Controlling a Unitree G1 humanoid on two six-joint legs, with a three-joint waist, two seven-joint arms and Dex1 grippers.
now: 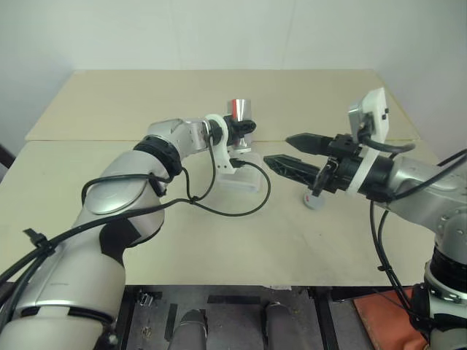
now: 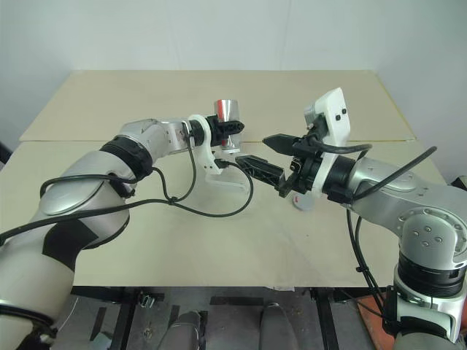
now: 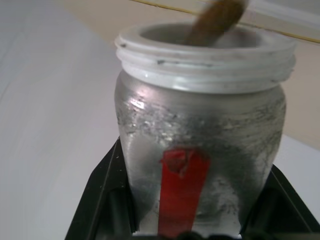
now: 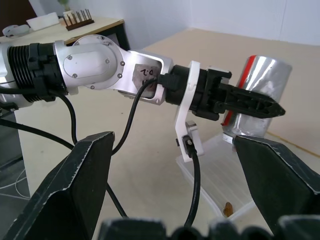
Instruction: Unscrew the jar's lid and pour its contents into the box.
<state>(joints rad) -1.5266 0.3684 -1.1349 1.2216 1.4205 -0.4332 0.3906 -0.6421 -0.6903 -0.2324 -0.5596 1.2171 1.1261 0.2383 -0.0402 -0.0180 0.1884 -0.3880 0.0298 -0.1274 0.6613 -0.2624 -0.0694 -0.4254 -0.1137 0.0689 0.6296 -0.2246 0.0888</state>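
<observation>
My left gripper [image 1: 244, 130] is shut on the jar [image 1: 239, 111], a silvery clear jar with a red strip, and holds it just above the far side of the box [image 1: 242, 179]. In the left wrist view the jar [image 3: 200, 125] has no cap, its white threaded mouth is bare, and a blurred brown thing [image 3: 215, 20] sits at the mouth. A small brown piece [image 4: 227, 209] lies in the box [image 4: 215, 175]. The grey lid [image 1: 314, 199] rests on the table, partly behind my right gripper [image 1: 276, 149]. That gripper is open and empty, level, pointing at the jar from the right.
A black cable [image 1: 226, 208] loops from my left wrist over the table in front of the box. The tabletop [image 1: 219, 240] is beige, with a seam running across behind the jar. A white wall stands beyond the far edge.
</observation>
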